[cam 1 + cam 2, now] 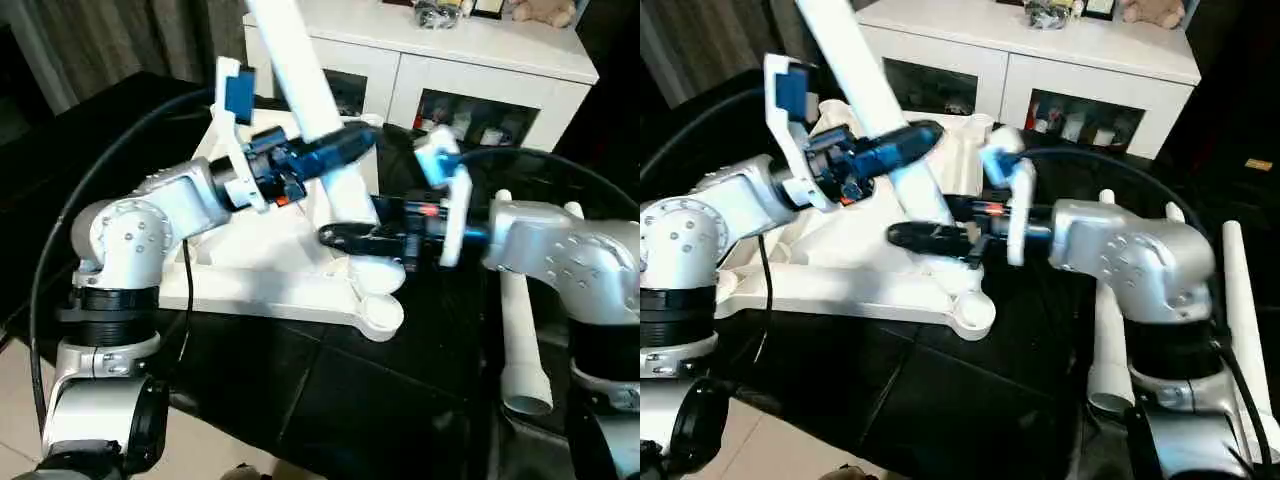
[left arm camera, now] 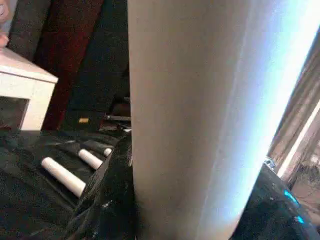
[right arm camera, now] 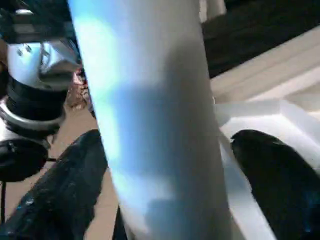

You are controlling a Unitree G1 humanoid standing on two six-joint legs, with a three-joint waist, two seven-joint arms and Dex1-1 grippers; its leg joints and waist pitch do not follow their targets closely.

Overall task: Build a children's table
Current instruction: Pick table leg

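The children's table top (image 1: 270,285) lies upside down on a black surface, ribbed side up. One long white leg (image 1: 300,70) rises tilted from its near right corner region. My left gripper (image 1: 335,150) is shut on this leg about halfway up; in the left wrist view the leg (image 2: 200,115) sits tight between the black fingers (image 2: 107,200). Lower down, my right gripper (image 1: 360,235) straddles the same leg close to the bottom end. Its jaws are open, and in the right wrist view a gap shows between the leg (image 3: 150,125) and one finger (image 3: 272,170).
Three loose white legs (image 1: 522,340) (image 1: 1243,300) lie on the black surface at the right, beside my right arm. A white cabinet (image 1: 470,55) with glass-fronted compartments stands behind. An empty round corner socket (image 1: 385,315) sits at the table top's near right edge.
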